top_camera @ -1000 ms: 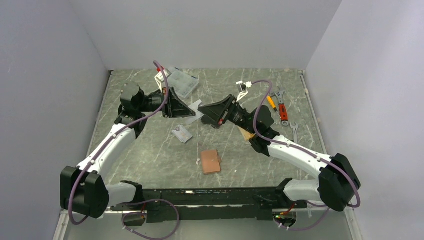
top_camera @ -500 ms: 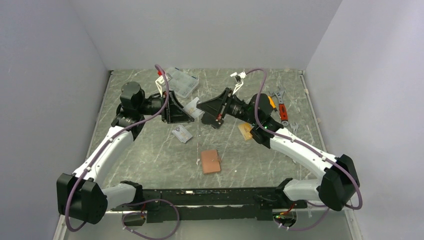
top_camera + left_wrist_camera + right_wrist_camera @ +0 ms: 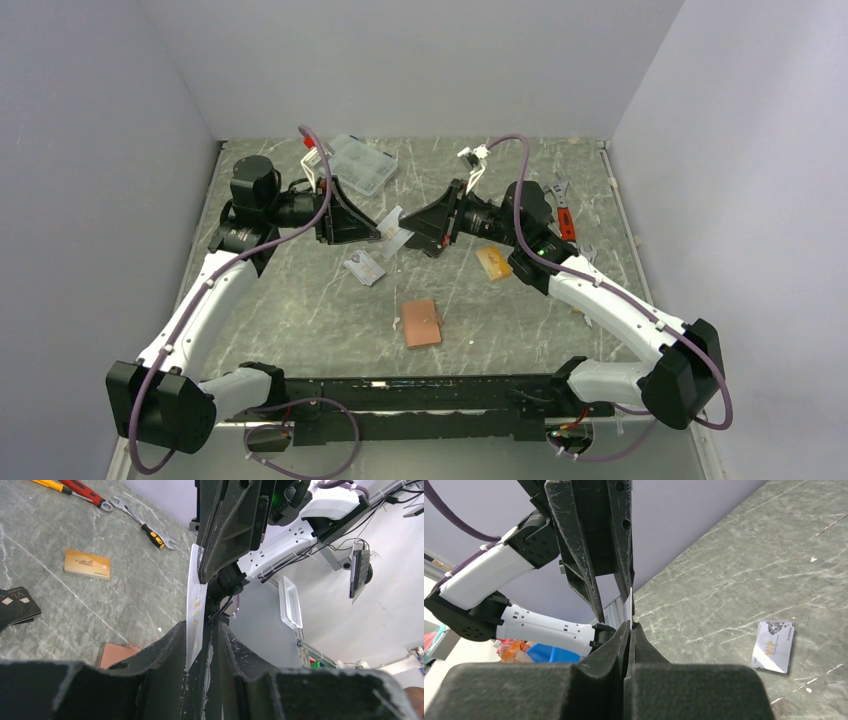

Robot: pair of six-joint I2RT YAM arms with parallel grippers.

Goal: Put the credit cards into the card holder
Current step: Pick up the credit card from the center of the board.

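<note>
Both tools meet tip to tip above the middle of the tabletop [image 3: 300,300], with one pale credit card [image 3: 194,595] standing on edge between them. Right tool [image 3: 630,630] — its jaws are pressed fully together on the card's edge, and only a thin sliver of card rises from between them in its own wrist view. Left tool [image 3: 202,632] — its jaws stand a little apart, one on each side of the card's other end. The card lies along the inner face of one finger, with a dark gap between it and the other finger, so it does not look pinched from that side. The card hangs in the air, off the tabletop.

An orange-gold card [image 3: 492,262] lies flat on the tabletop just beside the right arm's wrist. A silver-grey VIP card [image 3: 774,645] also lies flat, near the left tool on its near side. In the left wrist view a dark card [image 3: 17,605] shows at the left edge; I cannot tell whether it is that same card. The card holder [image 3: 421,322], pinkish-brown, lies flat nearer the arm bases, apart from all the cards. A clear compartment box [image 3: 362,165] sits behind the left tool. A red-handled tool [image 3: 566,222] and a wrench [image 3: 588,253] lie at the far right.
</note>
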